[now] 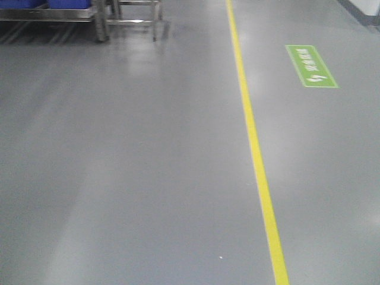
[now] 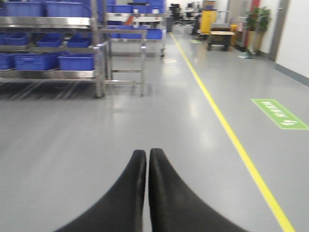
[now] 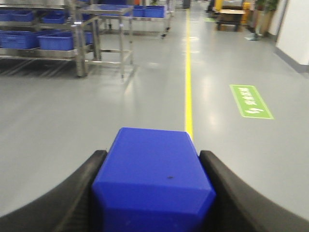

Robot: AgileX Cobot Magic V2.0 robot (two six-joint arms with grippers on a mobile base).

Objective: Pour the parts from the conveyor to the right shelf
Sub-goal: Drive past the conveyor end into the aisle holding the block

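**Blue bin clamped in your right gripper, out on open floor**

Your right gripper [image 3: 153, 155] is spread wide around a blue bin [image 3: 153, 179], one black finger pressed to each side wall. The bin fills the gap between them. Only a closed, smooth plastic face of it shows to the wrist camera, so you cannot tell how full it is or whether any parts are inside.

Your left gripper [image 2: 147, 152] is closed tip to tip, with nothing between the fingers.

Judge the bin as rigid moulded plastic: stiff enough to take a firm squeeze, but slick, and probably tapered, so it could creep out of a side clamp. If it carries loose parts, expect it to be heavier than it looks, and expect the weight to shift as you tilt it. The present hold across two opposite walls looks like the sensible one. Keep the pressure on and keep the bin level until you reach the pour.

Just ahead there is only grey floor [image 1: 119, 178], a yellow line [image 1: 256, 148] and a green floor sign [image 1: 311, 65]. Steel racks [image 3: 77, 43] with more blue bins stand well apart, ahead to the left. Whether one of them is your shelf cannot be told. No conveyor is in view.
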